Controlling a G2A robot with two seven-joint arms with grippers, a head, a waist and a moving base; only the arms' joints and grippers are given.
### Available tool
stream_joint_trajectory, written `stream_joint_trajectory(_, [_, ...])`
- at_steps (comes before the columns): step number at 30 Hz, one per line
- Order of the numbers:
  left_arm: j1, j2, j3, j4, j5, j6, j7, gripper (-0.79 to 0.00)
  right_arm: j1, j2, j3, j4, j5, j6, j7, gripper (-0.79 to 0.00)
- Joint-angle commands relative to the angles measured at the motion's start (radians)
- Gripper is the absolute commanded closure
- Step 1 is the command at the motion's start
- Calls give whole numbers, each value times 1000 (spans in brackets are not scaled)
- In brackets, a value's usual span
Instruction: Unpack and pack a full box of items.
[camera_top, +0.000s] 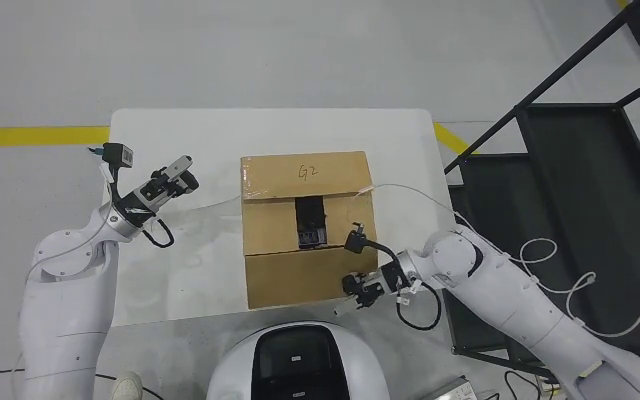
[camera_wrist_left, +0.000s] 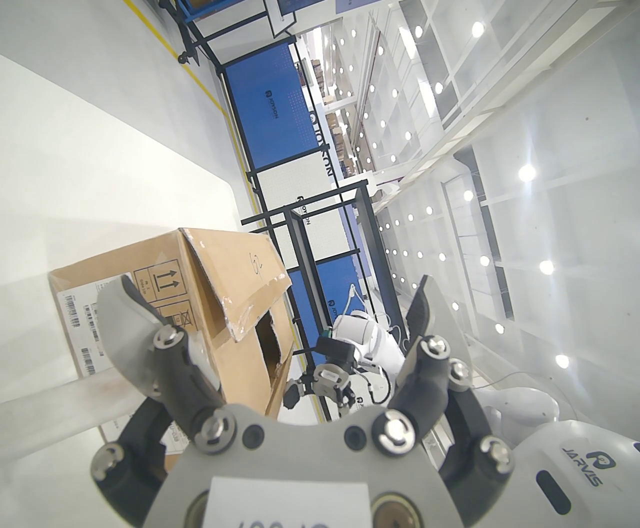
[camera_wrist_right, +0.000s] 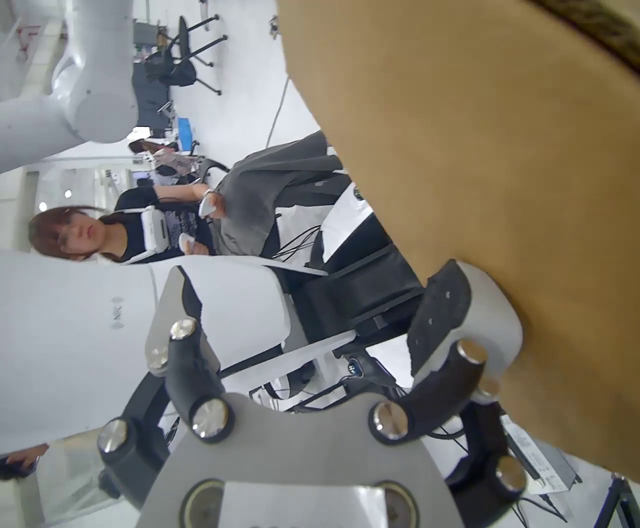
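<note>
A brown cardboard box (camera_top: 308, 228) stands in the middle of the white table (camera_top: 190, 280), its top flaps nearly shut with a narrow gap showing dark items (camera_top: 311, 224) inside. The same box (camera_wrist_left: 200, 300) appears in the left wrist view, and its side wall (camera_wrist_right: 480, 150) looms close in the right wrist view. My left gripper (camera_top: 180, 182) hangs open over the table to the left of the box, holding nothing. My right gripper (camera_top: 358, 292) is open at the box's near right corner, one fingertip (camera_wrist_right: 445, 310) against the cardboard.
A black metal rack (camera_top: 560, 200) stands right of the table. A thin white cable (camera_top: 420, 195) arcs from the box top toward the right arm. Bare table surface lies left of the box.
</note>
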Motion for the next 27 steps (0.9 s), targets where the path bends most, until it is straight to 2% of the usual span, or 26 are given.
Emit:
stream_joint_trajectory(1, [0, 0, 0, 0, 0, 0, 0, -785, -8, 8, 25, -7, 121, -34, 67, -785])
stream_joint_trajectory(3, [8, 0, 6, -18, 4, 12, 8, -785, -15, 19, 51, -33, 204, -19, 81, -785])
stream_joint_trajectory(6, [35, 6, 7, -78, -14, 39, -39, -785, -32, 38, 105, -49, 349, -9, 92, -785])
stream_joint_trajectory(12, [101, 25, 11, -213, -56, 102, -278, -785, -68, 64, 218, -3, 563, 20, 121, -785])
stream_joint_trajectory(15, [128, 31, 29, -239, -47, 106, -338, -785, -79, 66, 253, 17, 622, 37, 138, -785])
stream_joint_trajectory(19, [131, 29, 76, -224, 57, 41, -249, -785, -91, 61, 281, 42, 674, 48, 149, -785])
stream_joint_trajectory(23, [124, 23, 117, -196, 39, -49, -170, -785, -91, 61, 281, 42, 674, 48, 149, -785])
stream_joint_trajectory(27, [124, 23, 117, -196, 39, -49, -170, -785, -91, 61, 281, 42, 674, 48, 149, -785])
